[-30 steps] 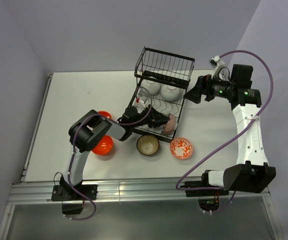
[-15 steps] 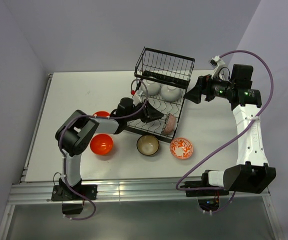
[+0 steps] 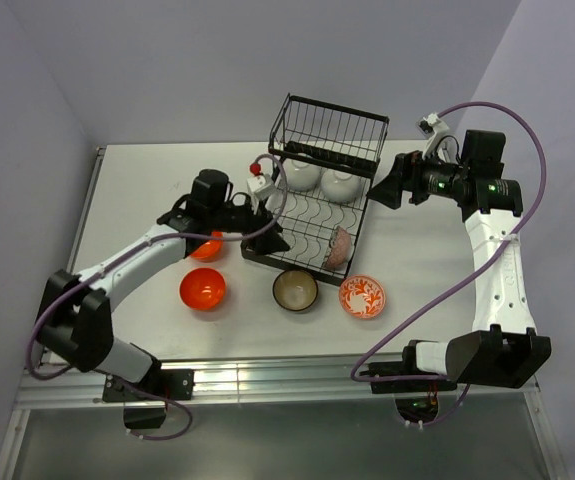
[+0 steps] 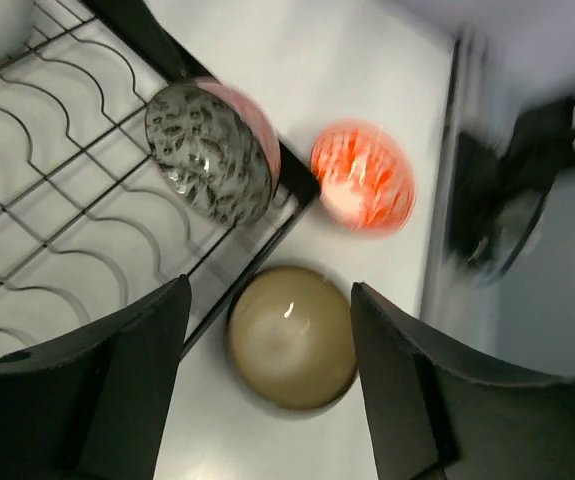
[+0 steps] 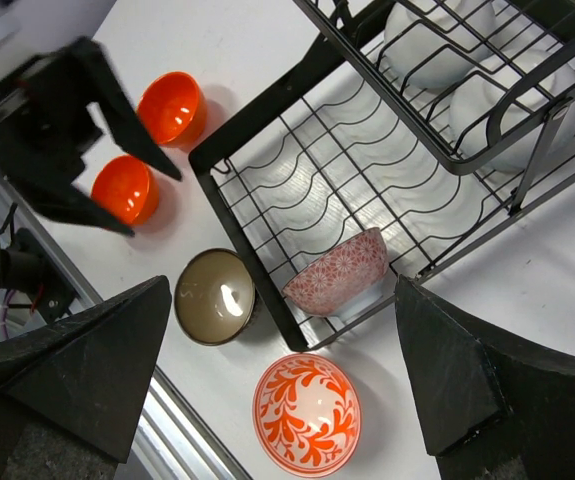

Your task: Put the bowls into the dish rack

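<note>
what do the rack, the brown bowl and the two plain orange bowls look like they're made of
Dish rack: thin black wire, probably coated metal, matte.
Brown bowl: glazed ceramic by its look, with a bright highlight inside; plastic is possible.
Orange-red bowls: smooth with a glossy sheen; ceramic or plastic, cannot tell.

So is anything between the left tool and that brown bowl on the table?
Nothing visible does. The brown bowl shows unblocked between the left tool's open fingers; the dish rack's front rail runs close beside it.

Bowl (image 5: 337, 272) in dish rack (image 5: 244, 250) (front corner); two bowls (image 5: 214, 297) before it.
</note>
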